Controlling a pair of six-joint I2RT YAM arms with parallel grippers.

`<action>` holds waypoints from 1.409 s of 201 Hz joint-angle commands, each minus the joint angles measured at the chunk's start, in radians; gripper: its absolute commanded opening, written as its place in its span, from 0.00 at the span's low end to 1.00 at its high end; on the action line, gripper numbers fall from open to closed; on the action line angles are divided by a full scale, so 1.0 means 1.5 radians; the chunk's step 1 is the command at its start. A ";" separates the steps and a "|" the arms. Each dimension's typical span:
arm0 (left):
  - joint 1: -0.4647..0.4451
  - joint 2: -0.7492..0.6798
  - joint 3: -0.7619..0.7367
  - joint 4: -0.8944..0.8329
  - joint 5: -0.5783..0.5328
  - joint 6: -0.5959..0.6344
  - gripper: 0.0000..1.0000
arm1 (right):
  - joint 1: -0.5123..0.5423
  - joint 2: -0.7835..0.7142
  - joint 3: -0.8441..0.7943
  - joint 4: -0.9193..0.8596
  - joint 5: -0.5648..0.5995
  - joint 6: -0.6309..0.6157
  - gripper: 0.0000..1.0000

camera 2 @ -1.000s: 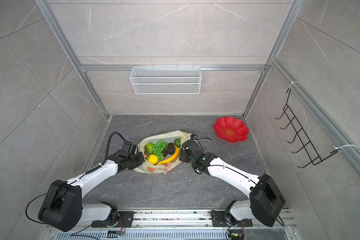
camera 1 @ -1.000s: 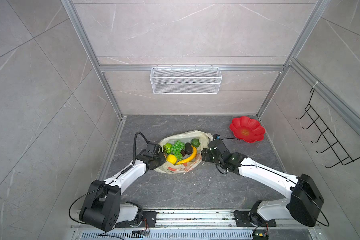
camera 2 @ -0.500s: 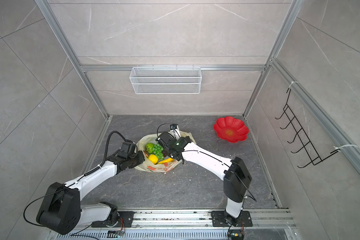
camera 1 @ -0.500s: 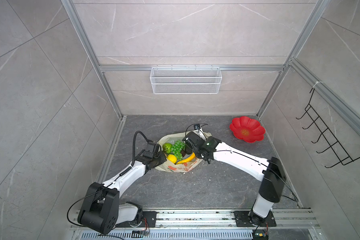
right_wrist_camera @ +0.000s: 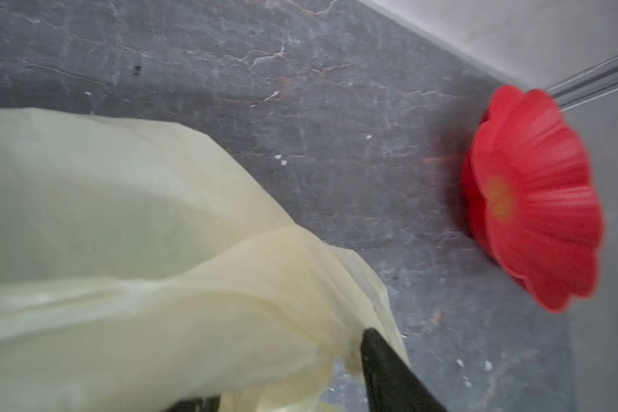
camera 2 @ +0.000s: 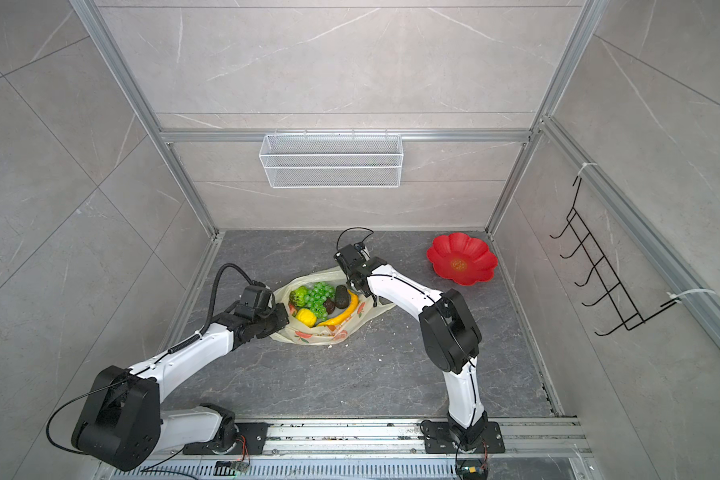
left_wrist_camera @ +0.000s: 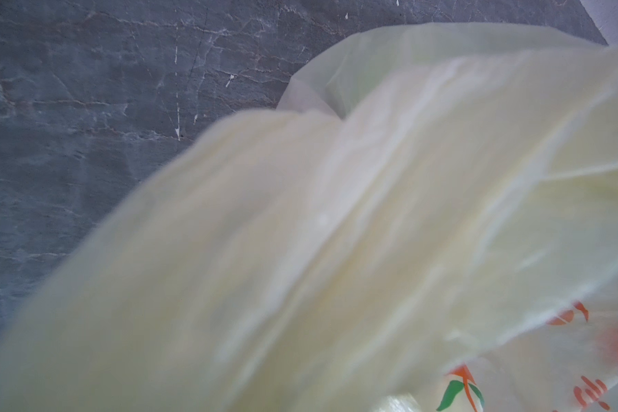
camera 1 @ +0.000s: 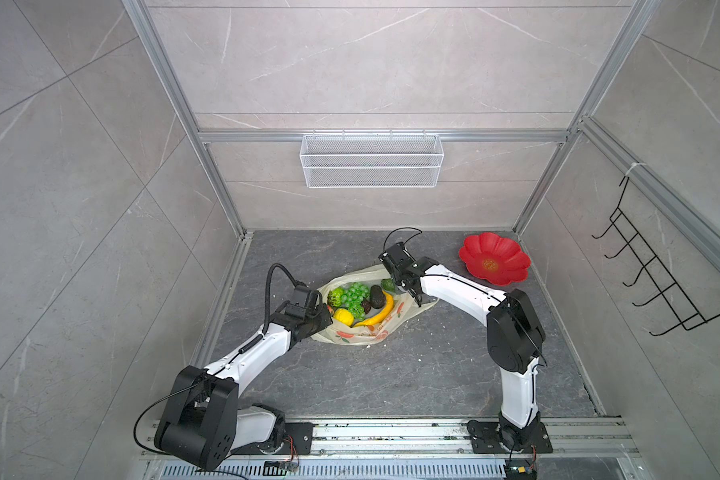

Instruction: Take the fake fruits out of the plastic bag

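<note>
The left jaws pinched the plastic bag (camera 1: 350, 336) by its rim; the right jaws sat at the opposite rim, their grip impossible to tell; the fake fruits (camera 1: 360, 303) lay between them.

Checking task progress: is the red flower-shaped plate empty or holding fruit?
Empty: both top views show the red flower-shaped plate bare; the fake fruits lie in the plastic bag.

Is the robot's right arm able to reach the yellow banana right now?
Probably yes. The banana lies uncovered in the open bag, close beside the right gripper, with nothing over it, though that gripper sits at the bag's rim.
</note>
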 commanded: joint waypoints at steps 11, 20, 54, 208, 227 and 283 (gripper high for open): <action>0.022 0.003 -0.005 0.044 0.008 0.020 0.00 | -0.021 -0.019 -0.031 0.077 -0.193 0.058 0.42; 0.030 0.008 -0.006 0.053 0.016 0.020 0.00 | -0.027 -0.018 -0.036 0.092 -0.224 0.071 0.35; 0.057 0.035 0.013 0.056 0.017 0.035 0.00 | -0.039 -0.013 -0.031 0.152 -0.330 0.105 0.11; 0.248 0.000 -0.060 0.156 0.157 0.055 0.00 | -0.098 0.002 -0.144 0.519 -0.592 0.321 0.00; 0.248 0.028 -0.065 0.151 0.156 0.071 0.00 | -0.100 0.021 -0.145 0.514 -0.584 0.313 0.00; 0.238 0.026 -0.044 0.168 0.167 0.080 0.00 | -0.091 0.063 -0.055 0.469 -0.598 0.287 0.00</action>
